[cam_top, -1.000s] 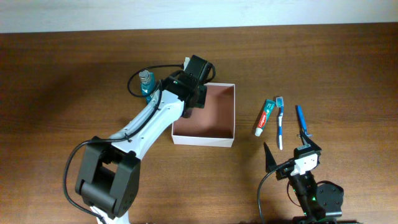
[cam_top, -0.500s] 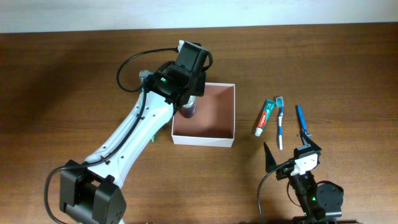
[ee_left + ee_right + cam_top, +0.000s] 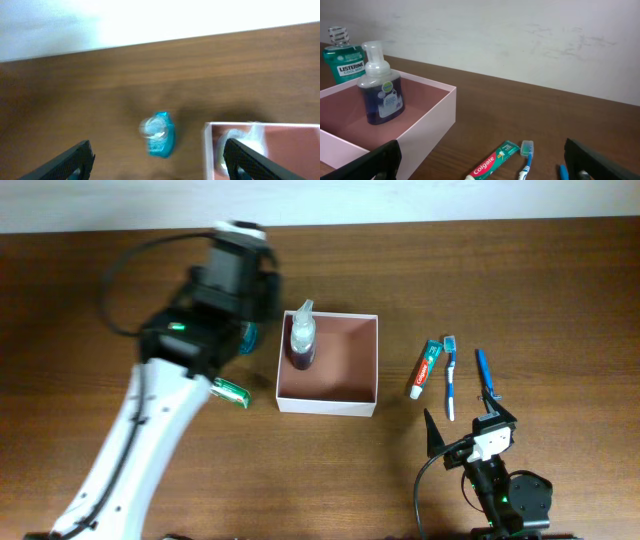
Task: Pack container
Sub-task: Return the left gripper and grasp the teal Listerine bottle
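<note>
container [image 3: 345,370]: worktop [image 3: 520,270] centre, square so no long axis, mouth up | pump bottle [image 3: 302,340]: upright in its rear-left corner, the rest of the floor bare | mouthwash bottle [image 3: 160,135]: just left of the container, blurred, half under the left arm from overhead | left claw [image 3: 157,150]: released, empty | right claw [image 3: 482,155]: released, fingers cut off by the frame

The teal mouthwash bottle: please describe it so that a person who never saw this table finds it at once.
Start at the square white cardboard box with a reddish-brown inside, mid-table. Just outside the wall nearest the dark blue pump bottle stands the teal plastic mouthwash bottle. Unlike that pump bottle, which stands inside, it carries a white Listerine label.
</note>
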Available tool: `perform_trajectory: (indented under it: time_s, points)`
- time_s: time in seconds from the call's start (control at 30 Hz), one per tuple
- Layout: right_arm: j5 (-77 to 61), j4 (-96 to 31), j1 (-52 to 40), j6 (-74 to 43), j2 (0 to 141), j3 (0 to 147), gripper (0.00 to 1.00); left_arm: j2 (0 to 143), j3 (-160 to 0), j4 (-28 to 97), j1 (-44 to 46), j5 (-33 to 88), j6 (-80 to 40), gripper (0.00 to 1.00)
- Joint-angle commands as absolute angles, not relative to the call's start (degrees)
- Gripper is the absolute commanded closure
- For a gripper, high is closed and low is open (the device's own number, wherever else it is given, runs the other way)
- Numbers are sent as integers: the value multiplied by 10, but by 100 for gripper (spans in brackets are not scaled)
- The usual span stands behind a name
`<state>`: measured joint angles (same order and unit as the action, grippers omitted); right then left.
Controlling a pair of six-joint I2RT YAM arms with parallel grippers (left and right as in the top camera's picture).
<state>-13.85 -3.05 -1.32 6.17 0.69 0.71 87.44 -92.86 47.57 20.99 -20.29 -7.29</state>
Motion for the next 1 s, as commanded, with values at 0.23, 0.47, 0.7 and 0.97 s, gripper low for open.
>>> perform_trajectory:
  time_s: [0.23, 0.47, 0.7, 0.97]
  points:
    - [-144, -32, -19, 60, 2, 3, 1, 1035, -930, 504, 82, -6, 62, 21]
    - [-144, -32, -19, 60, 2, 3, 1, 1107, -930, 497, 82, 17, 61, 32]
    - [-144, -32, -19, 60, 2, 3, 1, 1125, -930, 476, 82, 37, 61, 55]
    - [-144, -32, -19, 60, 2, 3, 1, 1077, -951, 504, 82, 37, 61, 76]
